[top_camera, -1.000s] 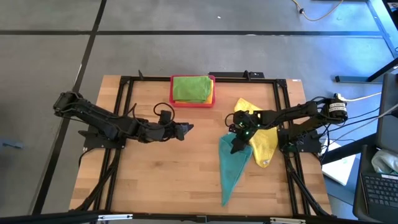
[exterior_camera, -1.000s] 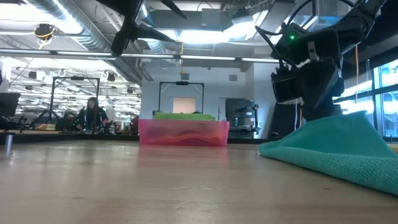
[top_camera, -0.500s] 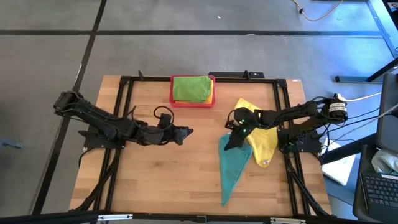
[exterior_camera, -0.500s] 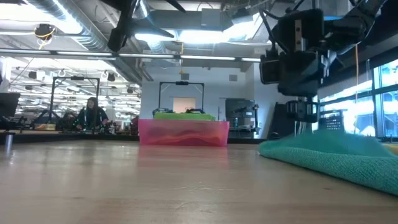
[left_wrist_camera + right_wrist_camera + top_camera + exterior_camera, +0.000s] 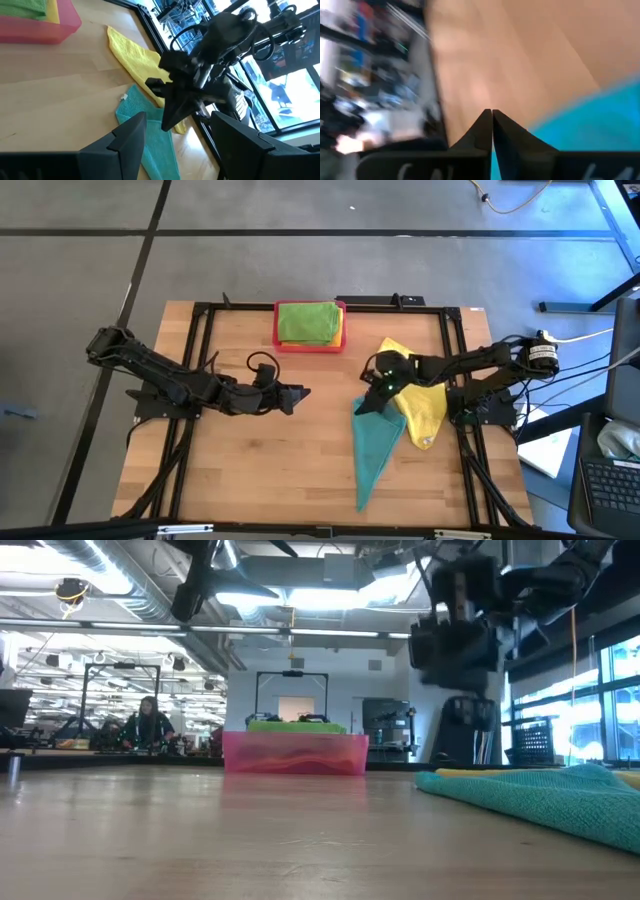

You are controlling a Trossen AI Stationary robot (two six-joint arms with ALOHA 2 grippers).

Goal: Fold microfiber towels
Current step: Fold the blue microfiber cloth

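While the left end effector (image 5: 303,392) is held wide apart and empty above mid-tabletop (image 5: 300,470) | right end effector (image 5: 371,398) is seen clenched, fingertips together at the far corner of the long teal microfiber towel (image 5: 374,445); whether cloth is pinched cannot be told | crumpled yellow microfiber towel (image 5: 422,408) lies just beside it.

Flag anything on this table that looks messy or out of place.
The teal towel lies crumpled in a long wedge, overlapping the rumpled yellow towel near the right gripper. The green towel sits neatly folded in the pink tray.
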